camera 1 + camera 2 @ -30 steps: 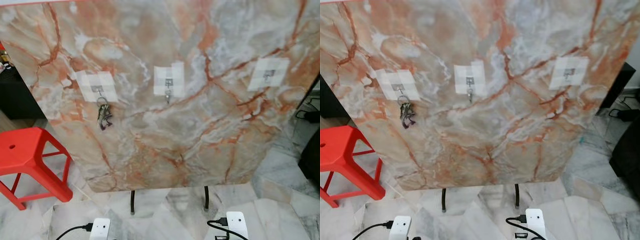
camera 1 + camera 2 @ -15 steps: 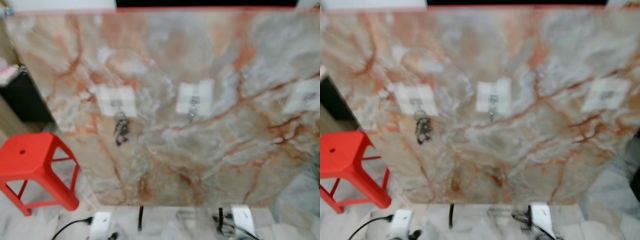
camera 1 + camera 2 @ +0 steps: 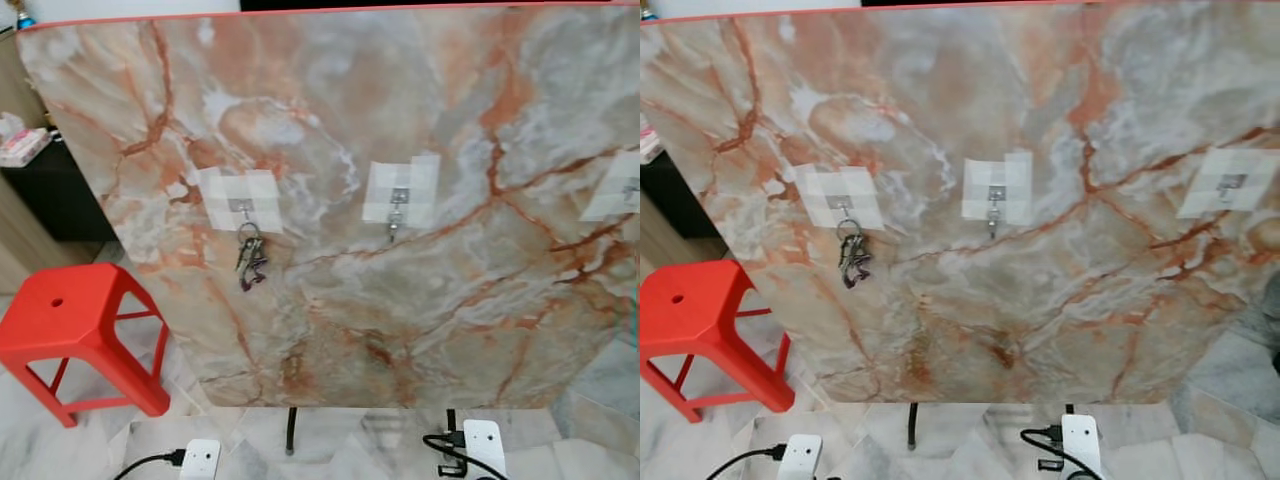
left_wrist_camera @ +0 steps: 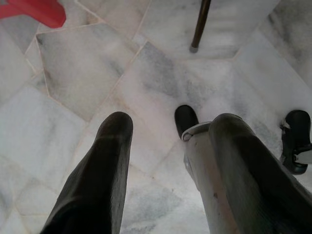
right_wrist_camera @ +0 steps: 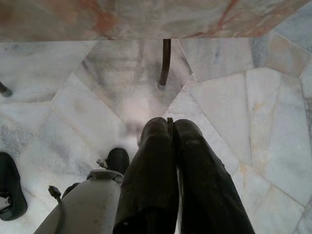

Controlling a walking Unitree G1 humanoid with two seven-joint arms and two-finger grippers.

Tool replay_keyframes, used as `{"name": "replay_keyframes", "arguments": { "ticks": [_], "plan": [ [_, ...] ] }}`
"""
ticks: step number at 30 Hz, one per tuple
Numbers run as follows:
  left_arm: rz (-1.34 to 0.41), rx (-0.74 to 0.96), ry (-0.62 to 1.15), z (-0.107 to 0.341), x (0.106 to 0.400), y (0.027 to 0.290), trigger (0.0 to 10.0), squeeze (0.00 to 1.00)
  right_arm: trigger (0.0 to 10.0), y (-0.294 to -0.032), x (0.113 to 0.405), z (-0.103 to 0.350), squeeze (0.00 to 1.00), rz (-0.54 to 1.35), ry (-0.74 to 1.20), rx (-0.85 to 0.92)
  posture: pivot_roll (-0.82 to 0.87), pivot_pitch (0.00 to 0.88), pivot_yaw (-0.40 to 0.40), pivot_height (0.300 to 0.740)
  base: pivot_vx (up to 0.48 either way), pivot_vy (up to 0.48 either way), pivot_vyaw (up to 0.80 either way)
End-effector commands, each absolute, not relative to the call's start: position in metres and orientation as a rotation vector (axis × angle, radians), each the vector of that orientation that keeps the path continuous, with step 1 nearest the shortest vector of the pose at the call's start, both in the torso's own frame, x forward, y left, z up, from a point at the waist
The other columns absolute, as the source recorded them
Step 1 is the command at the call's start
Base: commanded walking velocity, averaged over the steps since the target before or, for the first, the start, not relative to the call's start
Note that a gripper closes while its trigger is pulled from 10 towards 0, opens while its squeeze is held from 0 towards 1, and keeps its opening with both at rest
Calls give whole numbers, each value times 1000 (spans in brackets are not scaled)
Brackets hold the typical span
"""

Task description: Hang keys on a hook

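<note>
A bunch of keys (image 3: 250,262) hangs on the left hook (image 3: 240,206) of an upright marble-patterned board (image 3: 400,320). The middle hook (image 3: 397,208) and the right hook (image 3: 628,188) are each on a pale tape patch; the middle one carries a small metal piece, the right one nothing. Both arms hang low over the floor, well below the hooks. My left gripper (image 4: 170,127) is open with nothing between its fingers. My right gripper (image 5: 168,127) points at the floor tiles, its fingers shut together and empty.
A red plastic stool (image 3: 70,320) stands left of the board. The board rests on thin black legs (image 3: 290,432). A dark cabinet (image 3: 60,190) sits behind at the left. The floor is pale marble tile (image 4: 73,68).
The camera has shifted and sharpened, so the board's red top edge now shows. The keys stay on the left hook.
</note>
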State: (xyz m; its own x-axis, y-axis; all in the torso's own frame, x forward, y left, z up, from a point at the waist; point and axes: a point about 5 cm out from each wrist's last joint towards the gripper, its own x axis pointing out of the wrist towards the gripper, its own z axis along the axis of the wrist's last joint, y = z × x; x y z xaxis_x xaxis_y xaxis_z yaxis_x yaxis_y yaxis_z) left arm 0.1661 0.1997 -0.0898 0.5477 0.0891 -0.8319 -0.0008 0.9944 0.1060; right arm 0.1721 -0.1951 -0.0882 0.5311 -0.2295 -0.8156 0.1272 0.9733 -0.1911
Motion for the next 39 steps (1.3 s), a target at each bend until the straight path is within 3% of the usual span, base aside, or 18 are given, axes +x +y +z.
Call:
{"name": "replay_keyframes", "arguments": {
  "ticks": [1, 11, 20, 22, 25, 27, 30, 39],
  "plan": [
    [45, 115, 997, -90, 166, 200, 10000, 0, 10000, -198, 175, -86, 0, -235, 966, -95, -122, 0, 23, 740, 0, -431, 0],
    [46, 116, 996, -90, 165, 200, 10000, 0, 10000, -201, 180, -83, 0, -251, 940, -89, -121, 0, 21, 740, 0, -421, 0],
    [51, 111, 998, -91, 164, 200, 10000, 0, 10000, -214, 201, -68, 0, -385, 826, -87, -121, 0, 20, 740, 0, 0, 0],
    [50, 113, 999, -91, 164, 200, 10000, 0, 10000, -220, 210, -60, 0, -427, 772, -144, -118, 0, 19, 740, 0, 0, 0],
    [50, 113, 999, -91, 164, 200, 10000, 0, 10000, -236, 237, -31, 0, -513, 581, -394, -118, 0, 19, 740, 0, 0, 0],
    [50, 113, 999, -91, 164, 200, 10000, 0, 10000, -237, 241, -27, 0, -526, 548, -423, -119, 0, 19, 740, 0, 0, 0],
    [51, 113, 999, -90, 164, 201, 10000, 0, 10000, -249, 259, 4, 0, -651, 339, -598, -124, 0, 23, 740, 0, 0, 0],
    [48, 117, 996, -90, 166, 201, 10000, 0, 10000, -269, 276, 44, 0, -806, 123, -703, -125, 0, 24, 740, 0, 0, 0]
  ]
}}
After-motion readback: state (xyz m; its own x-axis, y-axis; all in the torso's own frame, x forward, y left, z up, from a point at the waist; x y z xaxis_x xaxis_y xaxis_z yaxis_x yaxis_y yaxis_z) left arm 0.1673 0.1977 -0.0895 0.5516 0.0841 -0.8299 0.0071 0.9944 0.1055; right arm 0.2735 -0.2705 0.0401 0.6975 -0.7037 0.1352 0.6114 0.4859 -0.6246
